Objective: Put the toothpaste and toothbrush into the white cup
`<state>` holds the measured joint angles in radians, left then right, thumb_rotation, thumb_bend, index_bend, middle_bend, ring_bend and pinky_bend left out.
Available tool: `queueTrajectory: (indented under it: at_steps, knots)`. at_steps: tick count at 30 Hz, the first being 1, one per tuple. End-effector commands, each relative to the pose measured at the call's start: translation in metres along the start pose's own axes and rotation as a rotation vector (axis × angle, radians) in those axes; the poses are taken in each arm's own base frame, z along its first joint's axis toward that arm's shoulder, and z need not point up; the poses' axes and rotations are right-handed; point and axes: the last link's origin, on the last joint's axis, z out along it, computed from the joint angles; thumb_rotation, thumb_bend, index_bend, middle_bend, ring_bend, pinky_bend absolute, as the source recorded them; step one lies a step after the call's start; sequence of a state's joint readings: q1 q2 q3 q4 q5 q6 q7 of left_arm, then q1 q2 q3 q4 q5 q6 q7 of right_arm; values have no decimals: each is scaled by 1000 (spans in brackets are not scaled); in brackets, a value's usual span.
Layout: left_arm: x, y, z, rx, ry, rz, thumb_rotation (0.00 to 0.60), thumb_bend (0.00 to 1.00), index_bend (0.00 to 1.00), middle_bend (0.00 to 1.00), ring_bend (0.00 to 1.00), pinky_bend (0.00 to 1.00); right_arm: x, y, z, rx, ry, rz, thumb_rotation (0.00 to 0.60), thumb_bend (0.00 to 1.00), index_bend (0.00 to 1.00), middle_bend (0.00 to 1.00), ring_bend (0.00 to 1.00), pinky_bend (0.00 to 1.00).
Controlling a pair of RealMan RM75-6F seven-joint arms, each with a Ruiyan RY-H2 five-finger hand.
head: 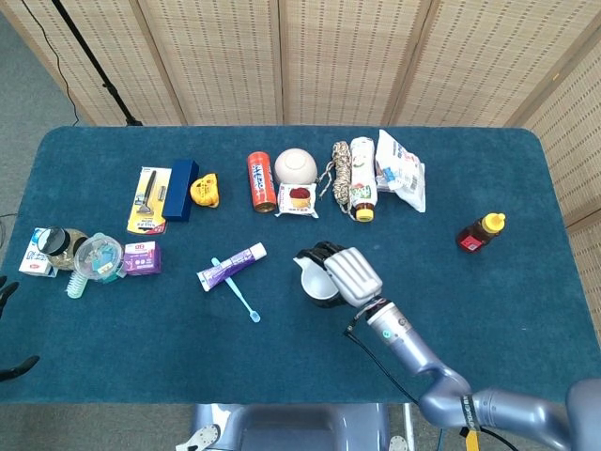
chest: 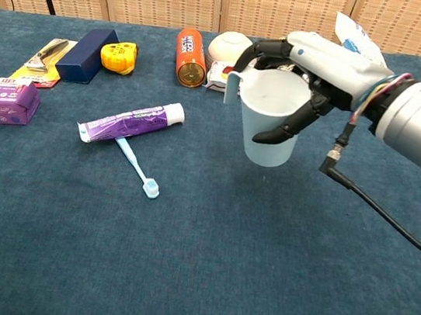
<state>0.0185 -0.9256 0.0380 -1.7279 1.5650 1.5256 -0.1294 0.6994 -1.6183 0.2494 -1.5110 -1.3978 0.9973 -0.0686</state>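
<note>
Left of center on the bench (chest: 180, 263): toothpaste (chest: 131, 123) lying flat w/ the toothbrush (chest: 137, 166) tucked against its lower edge, brush head pointing toward the bottom of frame. Center of the chest view: right robot hand (chest: 317, 71) wrapped around the white cup (chest: 271, 119), fingers clamped on its wall, cup upright & lifted just off the bench, near the orange can (chest: 190, 57) and bowl (chest: 230, 48) in the upper middle. Left robot hand just shows at the left edge of the head view.
</note>
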Motion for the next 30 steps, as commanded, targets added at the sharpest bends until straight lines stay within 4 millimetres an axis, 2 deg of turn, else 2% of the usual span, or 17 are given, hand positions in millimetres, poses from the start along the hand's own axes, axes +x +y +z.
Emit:
queueTrajectory:
  at_steps: [1,8,19,26,30]
  knots:
    - [1,-1,0,2,-1,-2,600,0,0,0,0,0,-7,-15,16,4,-19,6,600,396,510,375,258,574]
    - [1,-2,2,12,-8,-4,600,0,0,0,0,0,-20,-31,25,11,-47,24,600,396,511,376,259,575]
    - [0,-2,1,10,-14,-4,600,0,0,0,0,0,-39,-38,24,0,-64,72,600,395,515,379,261,575]
    - [0,-3,2,15,-14,-6,600,0,0,0,0,0,-42,-38,23,8,-54,67,600,395,513,379,261,574]
    - [1,-3,2,15,-13,-9,600,0,0,0,0,0,-40,-36,22,13,-49,88,600,397,424,358,258,574]
